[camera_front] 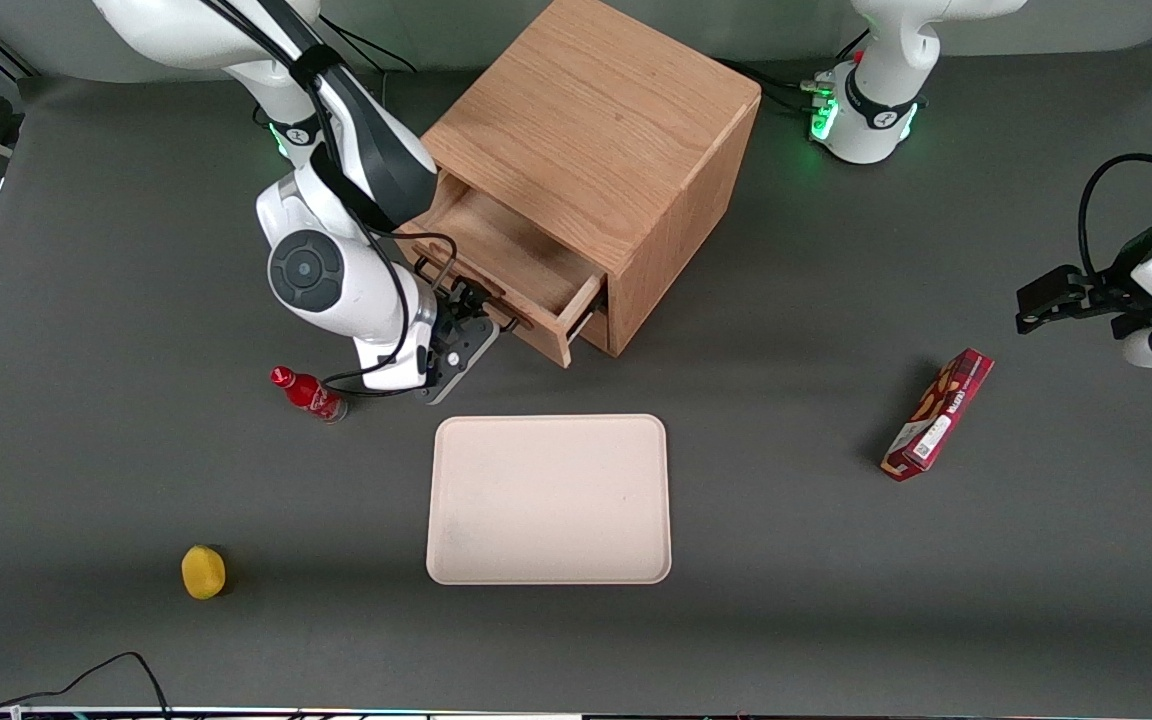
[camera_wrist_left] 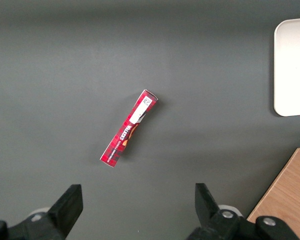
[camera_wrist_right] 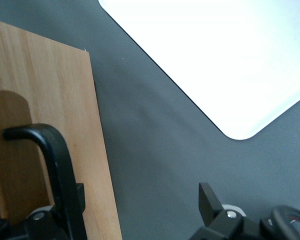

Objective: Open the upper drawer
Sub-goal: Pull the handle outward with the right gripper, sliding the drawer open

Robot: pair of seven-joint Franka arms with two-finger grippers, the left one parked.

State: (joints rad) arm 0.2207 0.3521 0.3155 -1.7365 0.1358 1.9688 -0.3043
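One light oak upper drawer [camera_front: 521,262] juts well out of the wooden cube cabinet [camera_front: 601,150], while the gripper [camera_front: 481,312] hangs spread open beside its black wire handle [camera_wrist_right: 50,165], apparently for pulling.

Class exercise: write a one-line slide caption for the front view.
The hand at the pulled-out upper drawer of the oak cabinet, with a tray nearer the camera.

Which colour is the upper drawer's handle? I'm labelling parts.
Black handle on the upper drawer, clearest in right wrist view; gripper there.
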